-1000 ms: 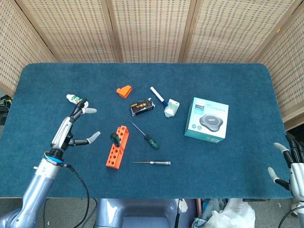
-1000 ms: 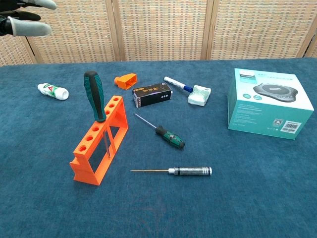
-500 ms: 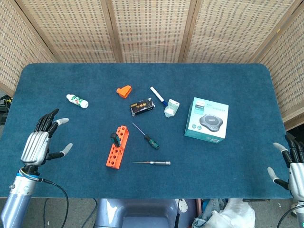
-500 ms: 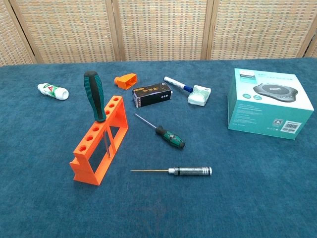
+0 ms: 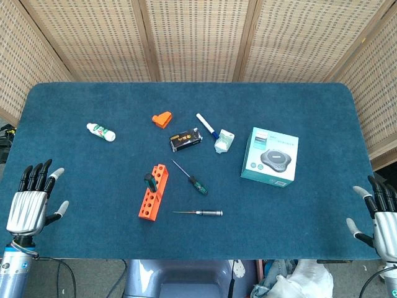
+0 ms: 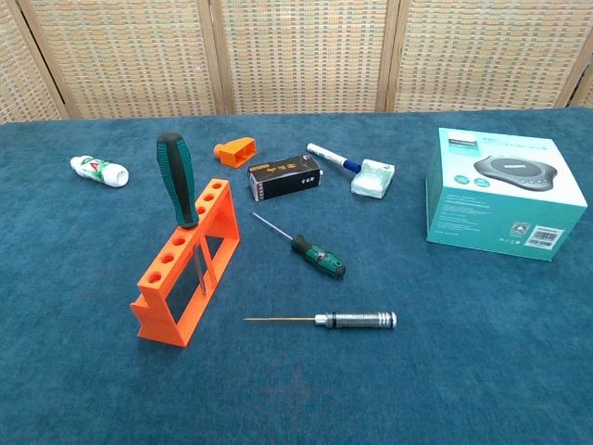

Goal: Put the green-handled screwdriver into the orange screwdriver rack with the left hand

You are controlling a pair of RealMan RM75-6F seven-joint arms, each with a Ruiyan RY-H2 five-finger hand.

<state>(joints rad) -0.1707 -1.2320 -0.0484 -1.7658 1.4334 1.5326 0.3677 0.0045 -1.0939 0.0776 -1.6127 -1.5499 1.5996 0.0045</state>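
The green-handled screwdriver (image 6: 179, 185) stands upright in a hole of the orange screwdriver rack (image 6: 182, 264), its shaft running down inside the frame. From above, its handle (image 5: 149, 180) shows at the left side of the rack (image 5: 153, 192). My left hand (image 5: 30, 199) is open at the table's front left corner, far from the rack, holding nothing. At the front right corner my right hand (image 5: 379, 218) is also open and empty. The chest view shows neither hand.
A small green screwdriver (image 6: 304, 247) and a silver-handled one (image 6: 334, 321) lie right of the rack. Behind are an orange block (image 6: 234, 148), a black box (image 6: 284, 176), a marker (image 6: 329, 157), a white packet (image 6: 372, 178) and a white tube (image 6: 99, 170). A teal box (image 6: 504, 192) sits right.
My left hand has drawn back from beside the rack to the table's front left corner and left the chest view. The screwdriver stays standing in the rack.
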